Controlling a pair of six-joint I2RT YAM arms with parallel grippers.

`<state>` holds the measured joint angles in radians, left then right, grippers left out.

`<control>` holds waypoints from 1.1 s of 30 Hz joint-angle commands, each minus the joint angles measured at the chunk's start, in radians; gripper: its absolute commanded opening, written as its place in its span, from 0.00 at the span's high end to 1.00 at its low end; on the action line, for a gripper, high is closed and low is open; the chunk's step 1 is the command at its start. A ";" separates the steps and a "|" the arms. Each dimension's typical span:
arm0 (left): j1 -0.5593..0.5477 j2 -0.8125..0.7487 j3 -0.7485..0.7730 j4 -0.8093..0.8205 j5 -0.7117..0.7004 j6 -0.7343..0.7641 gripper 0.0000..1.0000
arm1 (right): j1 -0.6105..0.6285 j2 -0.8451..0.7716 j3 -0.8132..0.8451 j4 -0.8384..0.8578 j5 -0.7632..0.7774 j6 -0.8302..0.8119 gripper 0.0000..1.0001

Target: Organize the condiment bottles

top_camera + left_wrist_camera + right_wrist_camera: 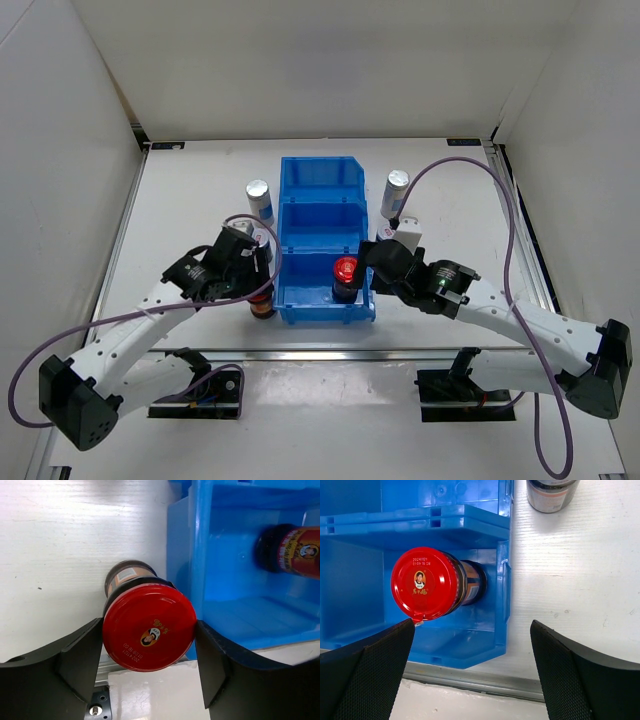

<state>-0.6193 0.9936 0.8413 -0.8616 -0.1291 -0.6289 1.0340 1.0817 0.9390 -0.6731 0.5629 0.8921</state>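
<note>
The left gripper (258, 287) is shut on the red cap of a dark jar (148, 627). That jar stands against the outer left wall of the blue bin (300, 312), near its front corner. A second red-capped jar (345, 274) stands in the bin's nearest compartment and also shows in the right wrist view (426, 584). The right gripper (472, 650) is wide open and empty, over the bin's right wall and the table beside it. Two tall silver-capped bottles (259, 198) (397, 189) stand on either side of the bin. A short silver-lidded jar (262, 234) stands left of the bin. Another short jar (552, 492) stands to the bin's right.
The bin's middle (320, 222) and far (322, 182) compartments hold nothing. A metal rail (485, 682) runs along the table's near edge just below the bin. White walls enclose the table on three sides. Purple cables loop over both arms.
</note>
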 commanded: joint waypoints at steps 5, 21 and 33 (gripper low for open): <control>-0.003 -0.036 0.128 -0.132 -0.156 -0.018 0.88 | 0.001 -0.034 -0.012 0.026 0.046 0.036 0.01; -0.052 0.081 0.565 -0.104 -0.012 -0.025 0.89 | 0.001 -0.063 -0.022 -0.022 0.088 0.114 0.01; -0.252 0.243 0.481 0.032 -0.103 -0.034 0.89 | 0.001 -0.092 -0.042 -0.022 0.097 0.123 0.01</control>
<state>-0.8673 1.2869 1.3411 -0.9382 -0.1947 -0.6479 1.0340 1.0050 0.8997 -0.7002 0.6140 0.9886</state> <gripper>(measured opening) 0.767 0.993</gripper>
